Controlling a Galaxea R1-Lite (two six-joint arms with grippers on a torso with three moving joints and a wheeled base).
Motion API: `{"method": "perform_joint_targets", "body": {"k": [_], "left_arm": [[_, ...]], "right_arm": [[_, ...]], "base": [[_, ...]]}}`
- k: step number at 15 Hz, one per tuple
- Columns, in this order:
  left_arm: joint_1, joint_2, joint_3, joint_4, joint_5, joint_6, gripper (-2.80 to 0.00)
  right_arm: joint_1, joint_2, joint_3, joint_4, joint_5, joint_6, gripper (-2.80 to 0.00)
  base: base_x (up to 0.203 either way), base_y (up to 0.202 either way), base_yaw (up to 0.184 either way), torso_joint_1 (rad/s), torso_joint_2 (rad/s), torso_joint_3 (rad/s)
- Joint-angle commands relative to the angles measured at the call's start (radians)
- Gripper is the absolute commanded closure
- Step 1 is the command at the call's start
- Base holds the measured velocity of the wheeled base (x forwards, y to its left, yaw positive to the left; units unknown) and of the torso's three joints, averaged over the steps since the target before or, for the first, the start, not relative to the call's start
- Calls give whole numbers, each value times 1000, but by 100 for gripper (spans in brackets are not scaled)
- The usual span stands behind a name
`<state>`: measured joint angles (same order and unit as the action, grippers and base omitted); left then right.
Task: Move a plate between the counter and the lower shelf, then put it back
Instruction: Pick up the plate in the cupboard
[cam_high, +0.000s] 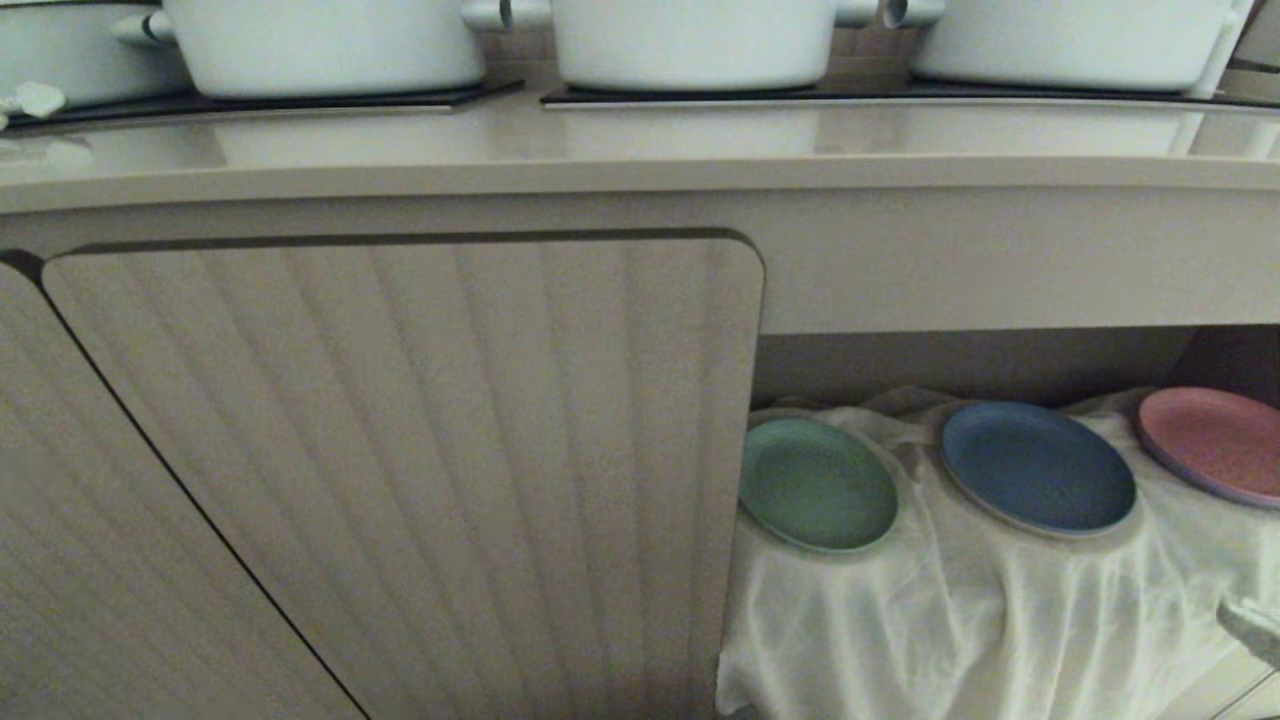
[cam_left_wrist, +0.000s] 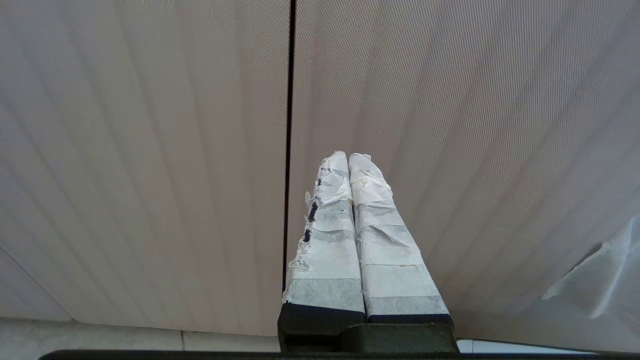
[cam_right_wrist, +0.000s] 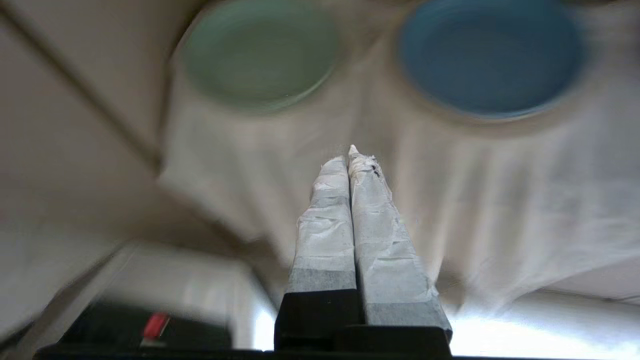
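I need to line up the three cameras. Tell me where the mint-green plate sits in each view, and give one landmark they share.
Head view: the mint-green plate lies on the white cloth in the lower shelf, leftmost of three plates, beside the ribbed cabinet door.
Left wrist view: not in it.
Right wrist view: blurred, beyond the shut right gripper, next to the blue plate.
Shared landmark: the white cloth, in all three views.

Four white pots (cam_high: 330, 45) (cam_high: 695, 40) (cam_high: 1070, 40) in row along back, each on black glass hob panel (cam_high: 300, 100). Ribbed beige cabinet door (cam_high: 400, 450) below, rounded top corner; second ribbed door (cam_high: 90, 560) to its left, thin dark gap between. Dark blue plate (cam_high: 1037, 468) on wrinkly white cloth (cam_high: 960, 610); pink plate (cam_high: 1215, 442) near it, further right, cut by frame edge.
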<state>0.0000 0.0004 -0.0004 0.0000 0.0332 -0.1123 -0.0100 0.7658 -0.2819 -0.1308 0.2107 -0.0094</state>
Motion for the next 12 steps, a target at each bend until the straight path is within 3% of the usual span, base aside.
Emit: {"method": "perform_joint_targets", "body": {"k": [1,5,10,12], "left_arm": [[0,0,0,0,1,-1,0],[0,0,0,0,1,-1,0],[0,0,-1,0,1,-1,0],[0,0,-1,0,1,-1,0]], "right_arm": [[0,143,-81,86,55,-10,0],[1,304,-152,139,140,-12,0],[5,507,-166,65,156,-12,0],[5,574,-167,42,155,24,0]], "base": [[0,0,0,0,0,0],[0,0,0,0,0,0],[0,0,0,0,0,0],[0,0,0,0,0,0]]}}
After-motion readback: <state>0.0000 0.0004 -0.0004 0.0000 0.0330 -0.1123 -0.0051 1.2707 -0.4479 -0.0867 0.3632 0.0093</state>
